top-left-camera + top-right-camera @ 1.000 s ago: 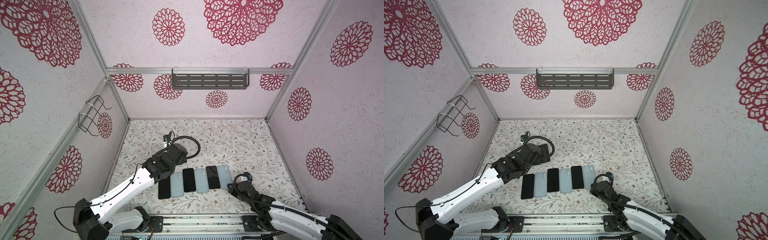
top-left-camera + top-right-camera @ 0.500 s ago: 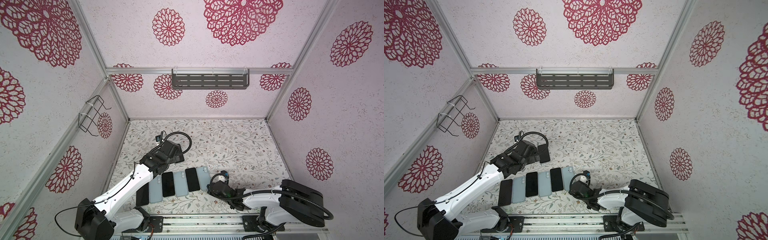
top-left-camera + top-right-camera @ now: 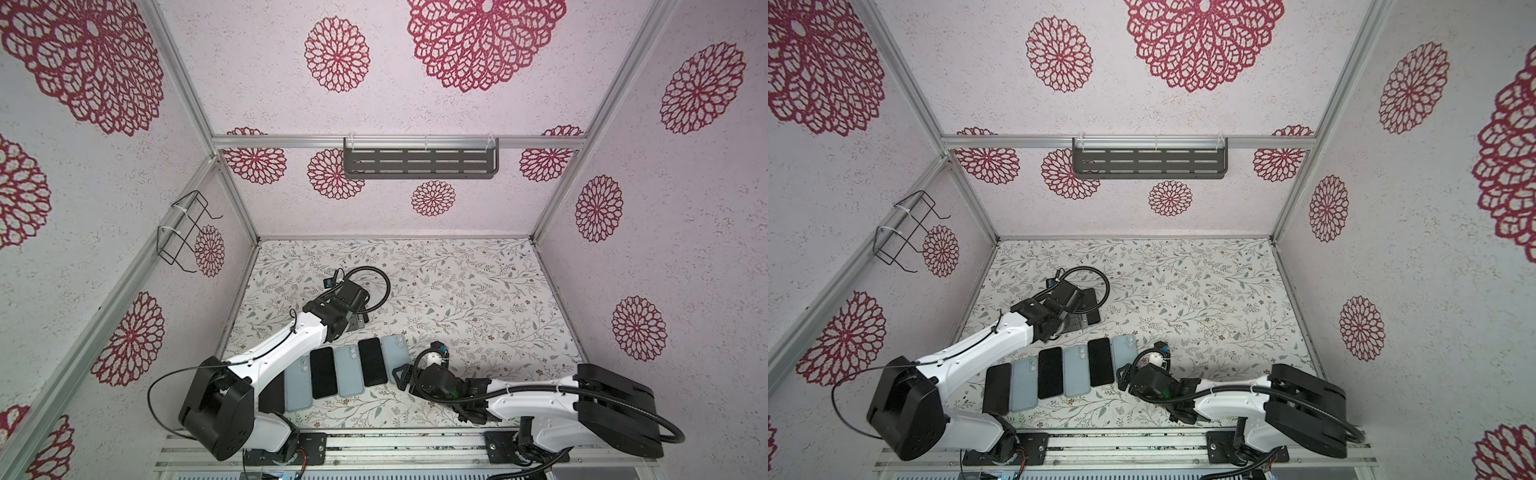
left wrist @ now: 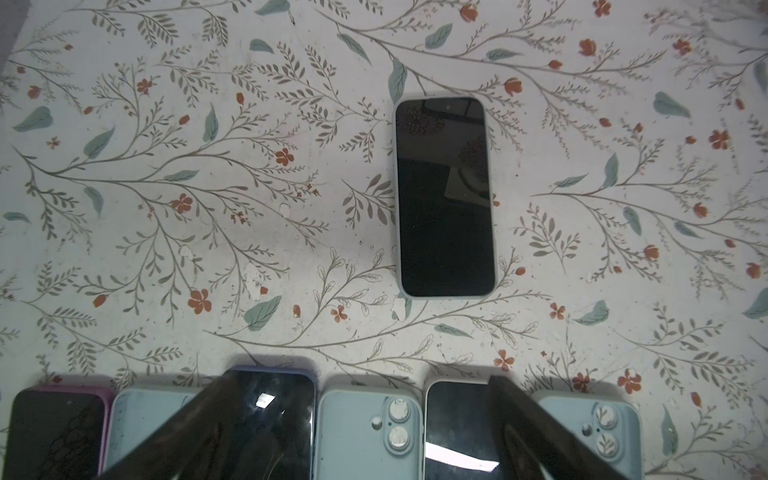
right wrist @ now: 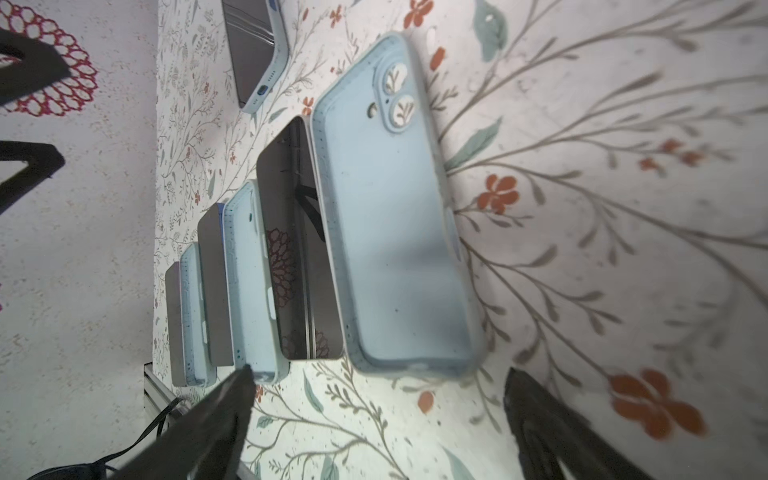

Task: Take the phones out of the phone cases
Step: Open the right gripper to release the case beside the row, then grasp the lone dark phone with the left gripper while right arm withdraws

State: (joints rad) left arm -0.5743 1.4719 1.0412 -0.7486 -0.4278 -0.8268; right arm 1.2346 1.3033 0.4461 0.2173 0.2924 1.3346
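Cased phone (image 4: 444, 195): stiff, slick glass, rim probably soft; peel at a corner. Left gripper (image 4: 363, 378), right gripper (image 5: 380, 370) fingers spread, empty.

Top views bright, sharp, wide-angle warped; wrist views dimmer, right one motion-blurred.

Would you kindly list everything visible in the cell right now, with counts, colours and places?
phones: three, black screens up, front row, alternating with the cases
cases: three, light blue, insides up, same row
cased phone: one, black screen in a pale case, alone behind the row
shelf: one, grey, slotted, back wall
wire basket: one, black, left wall
table: one, white with floral print, under everything
left gripper: one, black, open, near the cased phone
right gripper: one, black, open, at the row's right end
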